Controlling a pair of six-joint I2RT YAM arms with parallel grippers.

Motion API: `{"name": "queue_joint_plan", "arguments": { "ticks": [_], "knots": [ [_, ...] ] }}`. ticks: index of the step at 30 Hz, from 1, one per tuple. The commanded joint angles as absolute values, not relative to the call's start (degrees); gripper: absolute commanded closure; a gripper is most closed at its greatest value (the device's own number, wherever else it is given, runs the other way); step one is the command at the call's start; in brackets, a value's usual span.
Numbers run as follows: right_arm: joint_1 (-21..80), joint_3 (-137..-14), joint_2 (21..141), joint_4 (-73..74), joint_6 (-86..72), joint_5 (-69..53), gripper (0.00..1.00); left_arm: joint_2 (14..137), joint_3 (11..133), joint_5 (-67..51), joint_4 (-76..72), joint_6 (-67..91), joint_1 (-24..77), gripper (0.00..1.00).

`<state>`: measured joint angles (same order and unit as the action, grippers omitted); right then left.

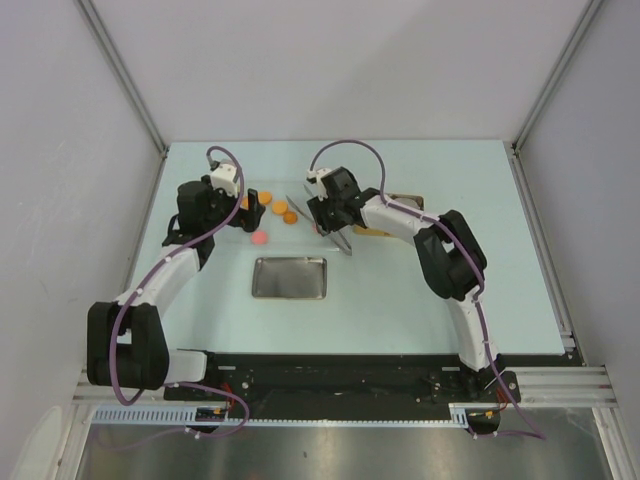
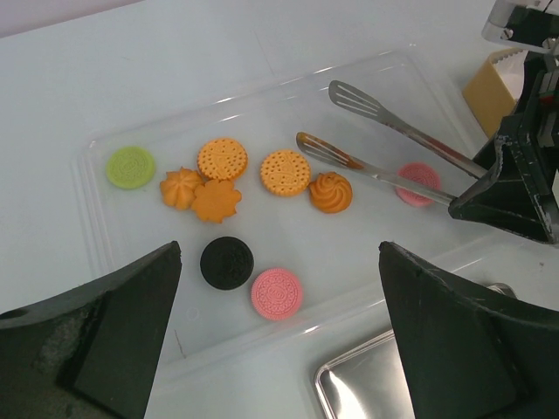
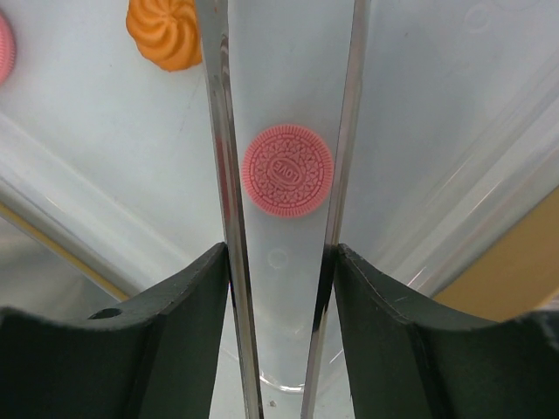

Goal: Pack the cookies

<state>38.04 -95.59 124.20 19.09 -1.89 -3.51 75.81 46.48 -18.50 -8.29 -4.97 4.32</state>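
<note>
Several cookies lie in a clear plastic tray: a green one, several orange ones, a black one and a pink one. My left gripper hovers open and empty over the tray's near edge, above the black and pink cookies. My right gripper is shut on metal tongs. The tongs' two arms straddle another pink cookie without touching it. An orange swirl cookie lies beyond. In the top view the left gripper and right gripper both hang over the tray.
A shiny metal tray sits just in front of the clear one; its corner shows in the left wrist view. A yellow-tan box stands to the right behind the right gripper. Grey walls close in the table's sides.
</note>
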Motion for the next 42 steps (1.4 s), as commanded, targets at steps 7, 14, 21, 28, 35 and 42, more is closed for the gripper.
{"name": "queue_joint_plan", "arguments": {
  "ticks": [7,14,21,28,35,42],
  "knots": [
    [40.2,-96.3,123.8,19.6,-1.8,-2.3,0.39,75.3,45.8,-20.1,-8.8,-5.6,4.7,0.00],
    [40.8,-100.3,123.9,22.2,-1.5,-3.4,0.30,74.4,45.9,-19.3,-8.0,-5.2,6.1,0.00],
    [40.9,-101.3,121.4,22.2,-2.5,-6.9,0.24,73.3,46.0,-19.2,-6.7,-4.7,7.6,0.00],
    [38.1,-102.0,116.9,23.0,-2.9,4.7,0.22,72.8,45.9,-15.6,-4.7,-2.8,12.6,0.00],
    [32.5,-99.7,111.4,22.5,-1.6,11.1,0.22,73.9,48.2,-10.6,-1.9,1.7,18.0,0.00],
    [26.3,-95.8,106.7,21.1,-0.2,10.9,0.21,85.1,63.2,-5.6,14.4,11.1,22.8,0.00]
  ]
}}
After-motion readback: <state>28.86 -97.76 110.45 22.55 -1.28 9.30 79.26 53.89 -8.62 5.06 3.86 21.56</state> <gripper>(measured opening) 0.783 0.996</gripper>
